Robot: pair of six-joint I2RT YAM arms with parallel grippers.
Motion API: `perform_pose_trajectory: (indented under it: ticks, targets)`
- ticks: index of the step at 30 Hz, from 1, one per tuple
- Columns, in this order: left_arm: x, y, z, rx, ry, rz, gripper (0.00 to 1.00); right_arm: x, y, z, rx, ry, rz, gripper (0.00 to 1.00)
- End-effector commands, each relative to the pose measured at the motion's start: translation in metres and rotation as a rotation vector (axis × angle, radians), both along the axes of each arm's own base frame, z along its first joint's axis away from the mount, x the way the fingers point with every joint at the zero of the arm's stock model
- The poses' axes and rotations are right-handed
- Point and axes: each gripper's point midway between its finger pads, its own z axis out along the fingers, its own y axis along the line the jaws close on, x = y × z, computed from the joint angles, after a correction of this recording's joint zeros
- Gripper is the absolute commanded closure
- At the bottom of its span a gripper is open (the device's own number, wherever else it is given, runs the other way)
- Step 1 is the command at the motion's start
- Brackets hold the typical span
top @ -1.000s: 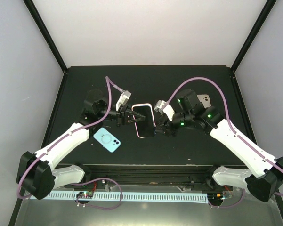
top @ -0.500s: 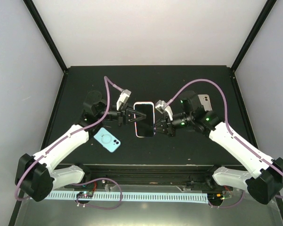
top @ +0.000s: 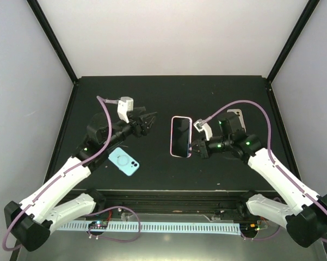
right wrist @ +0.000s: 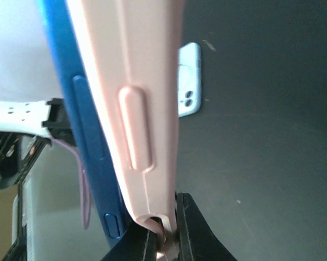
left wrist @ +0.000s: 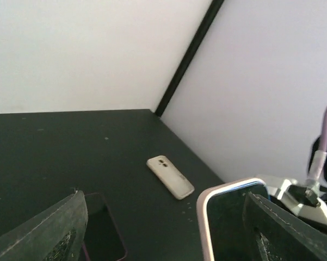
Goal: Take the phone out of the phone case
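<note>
Tabletop [top: 152, 92] — L jaws now off case [right wrist: 136, 109]

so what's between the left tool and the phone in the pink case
Nothing: the top view shows only bare black table between the open left tool and the pink-cased phone.

Blue phone [top: 124, 161], beige phone [left wrist: 170, 177]

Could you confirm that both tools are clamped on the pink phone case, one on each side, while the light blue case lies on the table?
Not quite: only the right tool is clamped on the pink phone case. The top view shows the left tool open and apart from it. The light blue case does lie on the table.
</note>
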Motion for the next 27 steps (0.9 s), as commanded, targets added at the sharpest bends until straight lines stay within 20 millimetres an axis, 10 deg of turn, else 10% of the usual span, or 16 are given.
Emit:
perform_pose_trajectory:
  ticks: [1, 13, 27]
  targets:
    - [0.007, 0.004, -0.043, 0.145, 0.056, 0.122, 0.22, 0.018, -0.032, -0.02, -0.101, 0.095, -0.223, 0.99]
    - [-0.053, -0.084, -0.111, 0.536, -0.065, -0.014, 0.3, -0.004, -0.088, -0.109, -0.309, 0.458, -0.453, 0.99]
    - [-0.06, -0.189, -0.168, 0.688, -0.155, -0.112, 0.33, 0.048, -0.101, -0.14, -0.348, 0.58, -0.516, 0.99]
